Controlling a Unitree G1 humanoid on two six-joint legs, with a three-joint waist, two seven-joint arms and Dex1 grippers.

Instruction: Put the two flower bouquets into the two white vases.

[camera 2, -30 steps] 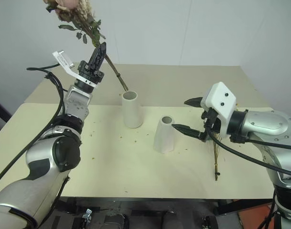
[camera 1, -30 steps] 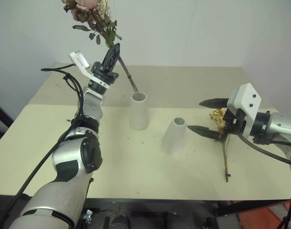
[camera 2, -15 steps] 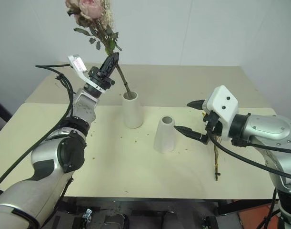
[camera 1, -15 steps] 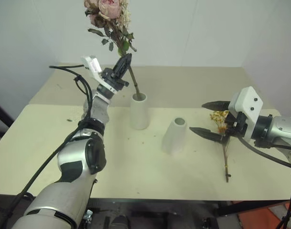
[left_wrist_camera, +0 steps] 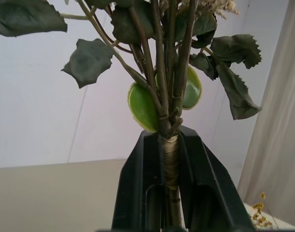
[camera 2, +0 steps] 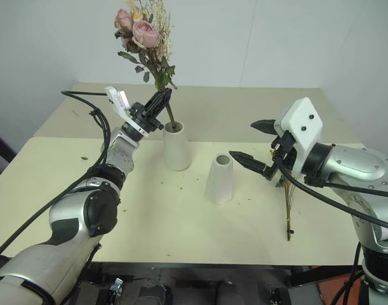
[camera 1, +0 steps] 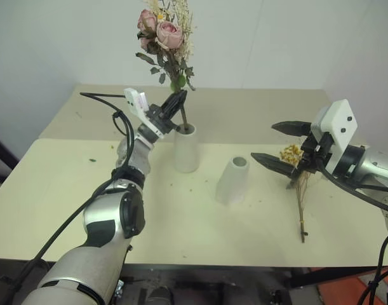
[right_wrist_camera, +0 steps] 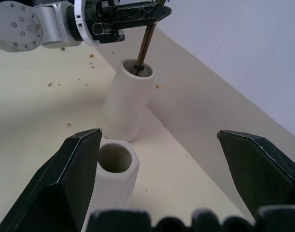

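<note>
- The table [camera 1: 66, 184] has lots of bare room at the front and on the left side, and the back part near the wall is bare too.
- The tall vase [camera 1: 186, 148] stands near the middle of the table, and the short vase [camera 1: 232, 180] stands a little in front of it and to its right, apart from it.
- The rose bunch [camera 1: 165, 35] has its stem end down inside the mouth of the tall vase (the pink heads stick up high above it).
- The left gripper [camera 1: 175, 105] is pinching the rose stems just above the rim of the tall vase, fingers pressed tight on them.
- The short vase has a dark round mouth, with nothing seen inside it.
- The yellow spray [camera 1: 296, 184] lies flat on the table near the right edge, well apart from both vases.
- The right gripper [camera 1: 281, 147] hangs in the air above the flower end of the yellow spray, fingers spread wide and gripping nothing.
- There is a small white tag [camera 1: 136, 101] on the left wrist, but I can't read any words on it.
</note>
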